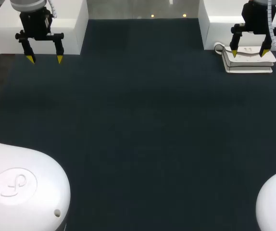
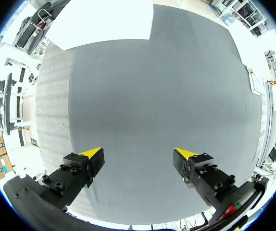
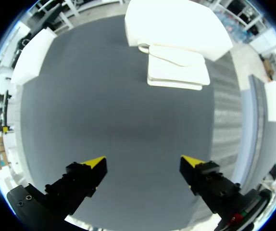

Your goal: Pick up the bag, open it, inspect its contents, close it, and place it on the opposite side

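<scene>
Evidently nothing is done: the flat white bag (image 1: 249, 64) lies untouched near the right gripper (image 1: 249, 53) (wide open, empty, like the left gripper (image 1: 44, 58)).

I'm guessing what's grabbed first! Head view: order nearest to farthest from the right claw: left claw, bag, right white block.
1. bag: right by the right claw.
2. right white block: just behind it.
3. left claw: far left.
</scene>
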Robot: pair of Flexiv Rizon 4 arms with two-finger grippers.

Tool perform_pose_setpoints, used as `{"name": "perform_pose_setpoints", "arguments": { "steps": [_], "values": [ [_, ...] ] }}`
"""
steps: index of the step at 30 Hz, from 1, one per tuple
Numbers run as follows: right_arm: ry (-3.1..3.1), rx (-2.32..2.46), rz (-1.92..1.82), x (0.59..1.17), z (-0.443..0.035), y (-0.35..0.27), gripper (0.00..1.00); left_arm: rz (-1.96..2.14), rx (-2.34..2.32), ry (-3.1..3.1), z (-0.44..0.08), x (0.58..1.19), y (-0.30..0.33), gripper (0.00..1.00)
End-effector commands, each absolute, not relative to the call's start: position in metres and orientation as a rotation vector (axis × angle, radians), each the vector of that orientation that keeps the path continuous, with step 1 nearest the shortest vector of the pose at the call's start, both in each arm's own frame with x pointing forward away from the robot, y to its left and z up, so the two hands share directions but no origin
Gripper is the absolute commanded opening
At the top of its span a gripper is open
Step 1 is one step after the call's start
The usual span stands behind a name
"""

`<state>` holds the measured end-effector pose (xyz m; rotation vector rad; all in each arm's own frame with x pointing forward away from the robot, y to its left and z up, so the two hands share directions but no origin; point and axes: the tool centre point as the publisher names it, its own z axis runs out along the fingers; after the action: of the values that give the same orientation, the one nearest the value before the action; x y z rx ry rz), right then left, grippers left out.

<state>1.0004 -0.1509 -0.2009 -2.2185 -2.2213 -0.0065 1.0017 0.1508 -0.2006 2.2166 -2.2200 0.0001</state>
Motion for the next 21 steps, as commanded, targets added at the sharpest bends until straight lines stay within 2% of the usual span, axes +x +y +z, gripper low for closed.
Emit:
{"name": "perform_pose_setpoints", "arguments": {
  "steps": [1, 21],
  "values": [
    [-2.221, -2.219, -0.002, 1.0005, -0.2002, -0.1503, 1.0, -0.002, 2.219, -2.22, -0.2001, 1.0012, 0.1503, 1.0],
    [-2.204, -2.21, -0.011, 0.9996, -0.203, -0.1539, 1.0, 0.054, 2.117, -2.3, -0.2022, 1.0007, 0.1472, 1.0]
  ]
}}
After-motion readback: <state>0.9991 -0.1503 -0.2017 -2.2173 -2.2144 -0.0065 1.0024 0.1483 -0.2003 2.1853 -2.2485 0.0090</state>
